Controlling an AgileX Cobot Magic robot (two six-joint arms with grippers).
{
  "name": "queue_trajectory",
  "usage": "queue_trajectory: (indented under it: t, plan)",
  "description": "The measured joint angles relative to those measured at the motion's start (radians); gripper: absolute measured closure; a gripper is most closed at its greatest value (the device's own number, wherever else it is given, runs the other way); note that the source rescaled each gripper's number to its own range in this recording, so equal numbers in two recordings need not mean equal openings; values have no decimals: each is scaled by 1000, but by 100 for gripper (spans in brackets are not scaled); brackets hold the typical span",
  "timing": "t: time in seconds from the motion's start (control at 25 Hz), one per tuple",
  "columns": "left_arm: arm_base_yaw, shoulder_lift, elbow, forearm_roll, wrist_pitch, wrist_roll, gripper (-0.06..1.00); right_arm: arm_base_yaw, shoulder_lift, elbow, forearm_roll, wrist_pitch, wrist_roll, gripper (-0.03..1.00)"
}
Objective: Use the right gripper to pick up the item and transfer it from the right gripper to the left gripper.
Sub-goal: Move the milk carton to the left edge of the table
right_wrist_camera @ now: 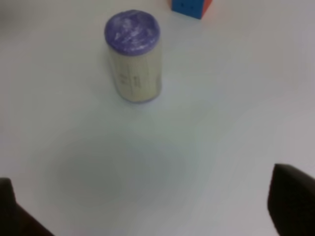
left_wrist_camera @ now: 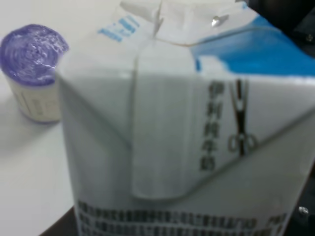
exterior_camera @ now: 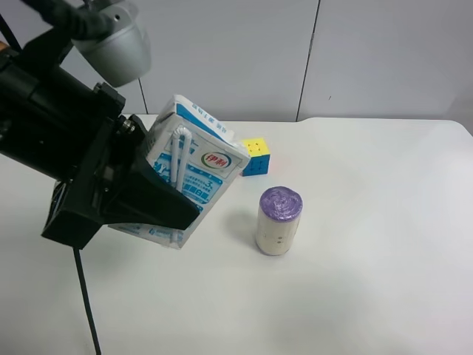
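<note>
One milk carton [exterior_camera: 201,159] clenched tilted in left pincer [exterior_camera: 166,203], up off worktop [exterior_camera: 369,259]. Right pincer [right_wrist_camera: 152,209] released, empty. Could slip from weak squeeze, drop on purple-lid can [exterior_camera: 278,220].

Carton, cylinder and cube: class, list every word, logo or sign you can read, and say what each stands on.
"伊利": oval logo on the face of the carton.
"伊利纯牛奶": vertical print on the carton's side, slightly blurred.
Scissors sign: beside that vertical print.
Small print on the carton: too blurred to read.
Dark marks on the purple-topped cylinder: too small to read.
No text on the puzzle cube.
</note>
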Motion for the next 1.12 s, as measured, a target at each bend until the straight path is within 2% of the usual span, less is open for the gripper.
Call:
queue_trajectory:
  t: [0.52, 0.68, 1.12]
  plan:
    - [0, 0, 0, 0, -117, 0, 94, -479, -120, 0, 0, 0, 0, -3]
    - [0, 0, 1, -1, -136, 0, 94, -530, -120, 0, 0, 0, 0, -3]
    - [0, 8, 2, -2, -200, -6, 94, -532, -120, 0, 0, 0, 0, -2]
